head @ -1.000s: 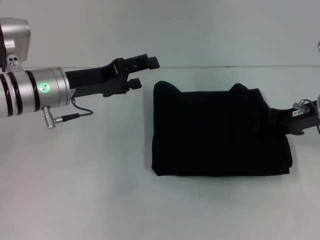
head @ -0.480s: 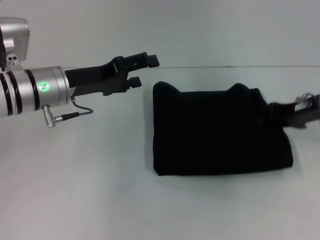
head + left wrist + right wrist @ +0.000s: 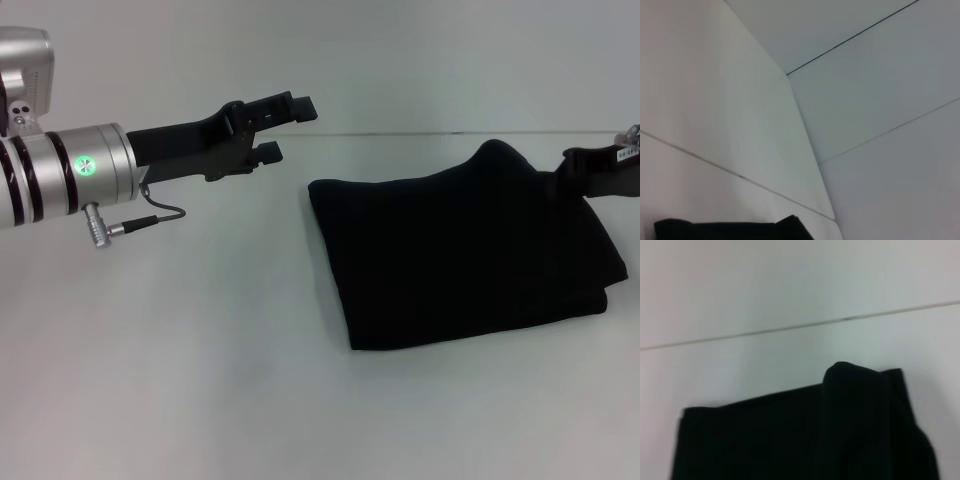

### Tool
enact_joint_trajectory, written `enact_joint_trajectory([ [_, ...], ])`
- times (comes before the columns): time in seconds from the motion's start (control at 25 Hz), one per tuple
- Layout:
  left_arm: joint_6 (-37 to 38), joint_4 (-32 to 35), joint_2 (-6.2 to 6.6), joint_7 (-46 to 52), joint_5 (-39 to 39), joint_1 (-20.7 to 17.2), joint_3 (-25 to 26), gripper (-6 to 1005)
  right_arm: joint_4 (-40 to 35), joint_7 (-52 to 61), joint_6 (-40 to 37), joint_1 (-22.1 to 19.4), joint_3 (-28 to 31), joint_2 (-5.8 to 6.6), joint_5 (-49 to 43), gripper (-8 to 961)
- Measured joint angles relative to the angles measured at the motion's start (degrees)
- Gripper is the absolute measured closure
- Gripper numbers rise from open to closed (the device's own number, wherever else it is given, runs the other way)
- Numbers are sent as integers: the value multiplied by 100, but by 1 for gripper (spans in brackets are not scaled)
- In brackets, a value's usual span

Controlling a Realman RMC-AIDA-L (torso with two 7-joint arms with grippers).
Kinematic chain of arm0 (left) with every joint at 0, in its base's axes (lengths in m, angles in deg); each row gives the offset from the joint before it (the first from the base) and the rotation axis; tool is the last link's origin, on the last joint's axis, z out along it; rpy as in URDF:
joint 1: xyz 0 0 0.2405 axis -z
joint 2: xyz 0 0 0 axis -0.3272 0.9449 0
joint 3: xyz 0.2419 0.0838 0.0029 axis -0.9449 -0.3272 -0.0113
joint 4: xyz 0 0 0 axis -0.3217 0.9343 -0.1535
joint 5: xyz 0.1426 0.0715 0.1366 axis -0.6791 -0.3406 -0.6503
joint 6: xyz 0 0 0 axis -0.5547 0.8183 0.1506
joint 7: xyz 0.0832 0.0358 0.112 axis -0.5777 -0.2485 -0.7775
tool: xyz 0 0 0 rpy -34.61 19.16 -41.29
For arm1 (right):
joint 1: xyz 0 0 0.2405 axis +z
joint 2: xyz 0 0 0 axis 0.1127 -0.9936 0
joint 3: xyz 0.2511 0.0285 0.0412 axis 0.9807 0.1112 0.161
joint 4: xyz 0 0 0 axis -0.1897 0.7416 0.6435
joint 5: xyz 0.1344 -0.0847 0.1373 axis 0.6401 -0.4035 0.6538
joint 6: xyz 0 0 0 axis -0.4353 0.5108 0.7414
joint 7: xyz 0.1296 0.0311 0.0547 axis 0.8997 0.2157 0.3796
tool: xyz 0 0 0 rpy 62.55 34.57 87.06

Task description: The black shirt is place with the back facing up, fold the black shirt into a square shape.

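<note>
The black shirt [image 3: 465,255] lies folded into a rough rectangle on the white table [image 3: 180,350], right of centre, turned at an angle with its far right corner raised. No lettering shows on it. My right gripper [image 3: 578,172] is at the right edge of the head view, shut on that raised corner. My left gripper [image 3: 290,128] is open and empty, held above the table to the left of the shirt and apart from it. The shirt also shows in the left wrist view [image 3: 730,231] and in the right wrist view [image 3: 805,435].
The table's far edge [image 3: 420,133] runs behind the shirt, with a plain pale wall beyond. A grey cable [image 3: 150,222] hangs under my left arm. White tabletop lies left of and in front of the shirt.
My right gripper has moved up and back with the shirt's corner. The shirt has slid right and turned, its right side lifted. My left gripper has risen slightly.
</note>
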Motion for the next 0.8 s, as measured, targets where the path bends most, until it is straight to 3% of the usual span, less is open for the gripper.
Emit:
enact_joint_trajectory([
  [0.16, -38, -8, -5, -18, 30, 0, 0, 55, 290, 0, 381, 62, -3, -89, -331, 896],
  [0.32, -41, -14, 4, -24, 32, -21, 0, 56, 550, -24, 594, 73, -3, -97, -330, 885],
  [0.52, -50, -19, 3, -37, 42, -59, 69, 56, 1085, 58, 807, 192, -66, 5, -660, 828],
  [0.8, -18, -20, -10, -52, 43, -62, 70, 57, 992, 492, 836, 213, -28, 113, -1163, 749],
])
